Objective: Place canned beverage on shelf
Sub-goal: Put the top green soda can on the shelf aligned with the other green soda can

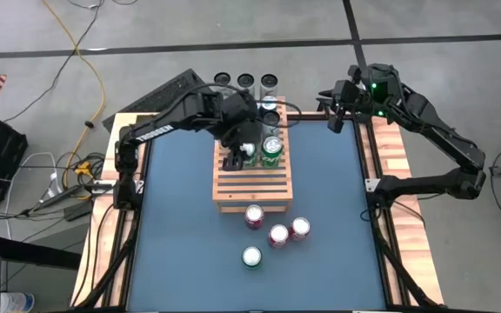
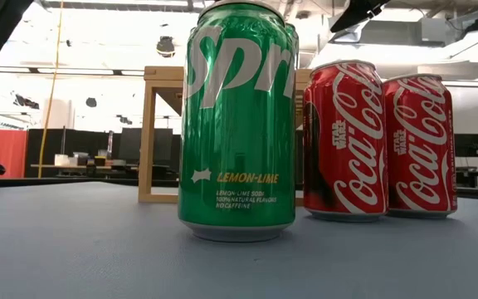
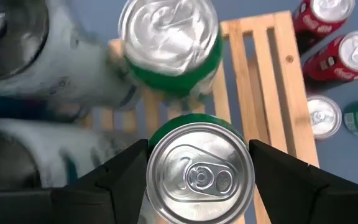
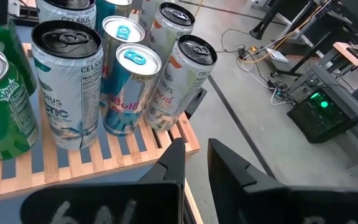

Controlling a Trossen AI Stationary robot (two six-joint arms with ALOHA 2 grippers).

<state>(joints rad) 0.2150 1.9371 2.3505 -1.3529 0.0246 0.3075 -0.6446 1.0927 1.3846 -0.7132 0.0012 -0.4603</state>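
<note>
Seen from above, a blue-topped desk (image 1: 181,226) carries a light-brown slatted wooden shelf (image 1: 252,187) near its far middle. The left hand (image 1: 240,156) hangs over the far part of the shelf, its fingers on either side of a green can (image 1: 248,155), with a second green can (image 1: 272,149) standing on the shelf just beside it. Closer to the near edge, off the shelf, stand three red cans (image 1: 277,228) clustered together and one lone green can (image 1: 251,256) a little nearer still. The right hand (image 1: 336,108) waits above the far right corner of the desk, well apart from the shelf. From desk level, the lone green lemon-lime can (image 2: 237,124) fills the middle of the view, with two red cola cans (image 2: 380,141) just beside it and the wooden shelf (image 2: 160,133) behind them. From the left wrist, the two dark fingers (image 3: 120,174) press against both sides of a silver-topped green can (image 3: 197,174), grasping it above the shelf slats (image 3: 266,81); the other green can (image 3: 169,43) stands just beyond it. From the right wrist, that hand's fingers (image 4: 173,158) sit almost together, clenched on nothing, looking toward tall slim cans (image 4: 120,81) gathered on the shelf's far end.
</note>
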